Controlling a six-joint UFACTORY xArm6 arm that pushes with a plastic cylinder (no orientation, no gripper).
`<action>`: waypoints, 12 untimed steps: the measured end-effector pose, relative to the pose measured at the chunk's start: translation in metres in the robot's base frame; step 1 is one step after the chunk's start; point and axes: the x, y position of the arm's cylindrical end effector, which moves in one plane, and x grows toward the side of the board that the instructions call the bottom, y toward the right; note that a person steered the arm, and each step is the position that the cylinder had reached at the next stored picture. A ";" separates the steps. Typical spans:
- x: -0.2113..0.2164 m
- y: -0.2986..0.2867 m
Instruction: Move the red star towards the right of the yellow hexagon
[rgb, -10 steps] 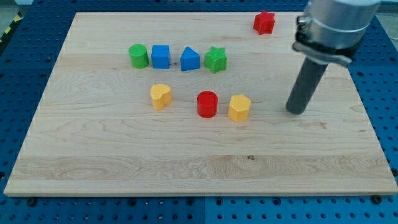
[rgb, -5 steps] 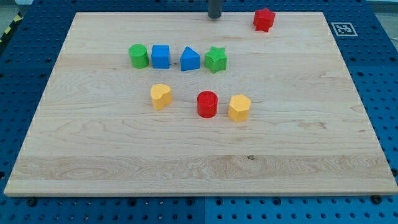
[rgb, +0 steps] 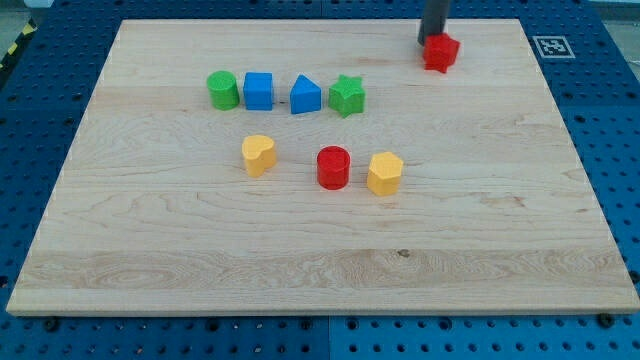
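My tip (rgb: 433, 40), the lower end of the dark rod, grasps nothing: it is a plain end that can only press against things. It stands near the view's top edge, right of centre, and touches the upper-left side of the red star (rgb: 441, 52). The rod rises straight out of the view's top, so only its lowest stretch shows.

The red star lies on the wooden desk (rgb: 300, 260) close to its far edge, well apart from all the other blocks. The yellow hexagon (rgb: 384, 173) sits near the middle of the desk, lower in the view than the star and somewhat to the view's left of it. Just beside the hexagon, on its left, is a red cylinder (rgb: 333, 167), close but whether they touch I cannot tell. Further left, apart from both, is a yellow heart (rgb: 258, 155).

Above these three runs a row of four blocks: from the view's left a green cylinder (rgb: 222, 90), a blue cube (rgb: 258, 90) just beside it, a blue triangle block (rgb: 306, 96), and a green star (rgb: 347, 96) close against the triangle's right side.

A small black-and-white marker (rgb: 549, 46) is printed at the desk's top right corner, and the desk rests on a blue perforated base (rgb: 620, 150)
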 end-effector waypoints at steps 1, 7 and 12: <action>0.036 0.019; 0.163 0.050; 0.172 0.016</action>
